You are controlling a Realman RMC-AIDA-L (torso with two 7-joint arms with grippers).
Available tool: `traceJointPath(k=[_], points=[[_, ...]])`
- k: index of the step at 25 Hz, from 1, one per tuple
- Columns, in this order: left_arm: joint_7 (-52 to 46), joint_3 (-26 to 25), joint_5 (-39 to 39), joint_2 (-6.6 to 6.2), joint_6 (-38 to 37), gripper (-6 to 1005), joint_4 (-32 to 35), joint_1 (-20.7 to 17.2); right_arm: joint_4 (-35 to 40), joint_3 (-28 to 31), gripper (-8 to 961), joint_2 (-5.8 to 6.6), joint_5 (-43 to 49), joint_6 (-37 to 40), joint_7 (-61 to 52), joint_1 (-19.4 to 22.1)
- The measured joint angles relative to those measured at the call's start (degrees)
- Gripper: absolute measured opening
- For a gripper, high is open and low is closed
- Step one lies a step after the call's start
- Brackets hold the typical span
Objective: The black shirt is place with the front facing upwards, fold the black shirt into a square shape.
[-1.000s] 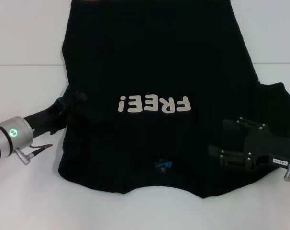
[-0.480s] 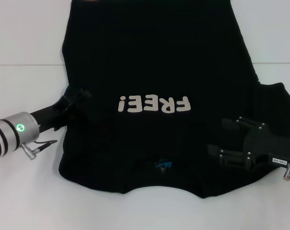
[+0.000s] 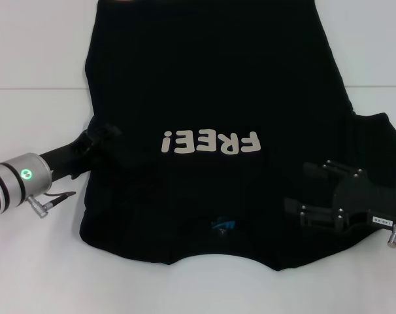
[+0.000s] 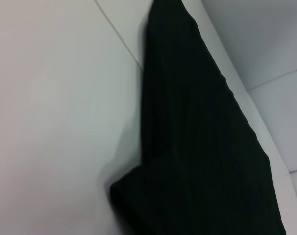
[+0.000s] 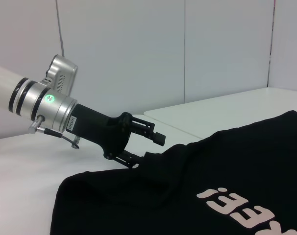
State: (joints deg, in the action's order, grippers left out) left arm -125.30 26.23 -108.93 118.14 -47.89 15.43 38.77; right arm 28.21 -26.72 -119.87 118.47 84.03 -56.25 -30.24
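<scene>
Though it lies spread front-up over most of the white table [image 3: 28, 59], the large black short-sleeved cloth shirt [image 3: 211, 85] with cream "FREE!" lettering [image 3: 211, 142] is no square yet: its long axis runs straight away from the robot, collar and blue neck label [image 3: 223, 224] nearest. At its left edge, where the sleeve should be, the left gripper [image 5: 149, 143] has one finger above the lifted cloth and one tucked under the fold, so I judge it about to pinch that edge, to carry it inward across the chest. Over the opposite sleeve [image 3: 381, 140], the right gripper [image 3: 301, 186] rests with jaws parted, holding nothing; that sleeve lies right beneath it
</scene>
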Motion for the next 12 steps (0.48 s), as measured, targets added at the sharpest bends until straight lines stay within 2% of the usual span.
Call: traceJointPath(k=[1,6,9,12], points=[[-0.22,0.42,-0.11,-0.06,-0.11,852,0.0,0.1,0.0,0.0,884,0.0,0.0,0.0,0.0,0.0],[-0.54,1.46,-0.05,0.19,0.94,691,0.5,0.37,0.0,0.0,884,0.0,0.0,0.14,0.0,-0.01],[-0.55,1.46,-0.08,0.29,1.6,453,0.5,0.44,0.0,0.0,884,0.0,0.0,0.15,0.0,0.04],[-0.55,1.46,-0.08,0.32,2.1,388,0.33,0.46,0.0,0.0,885,0.0,0.0,0.12,0.0,0.04]])
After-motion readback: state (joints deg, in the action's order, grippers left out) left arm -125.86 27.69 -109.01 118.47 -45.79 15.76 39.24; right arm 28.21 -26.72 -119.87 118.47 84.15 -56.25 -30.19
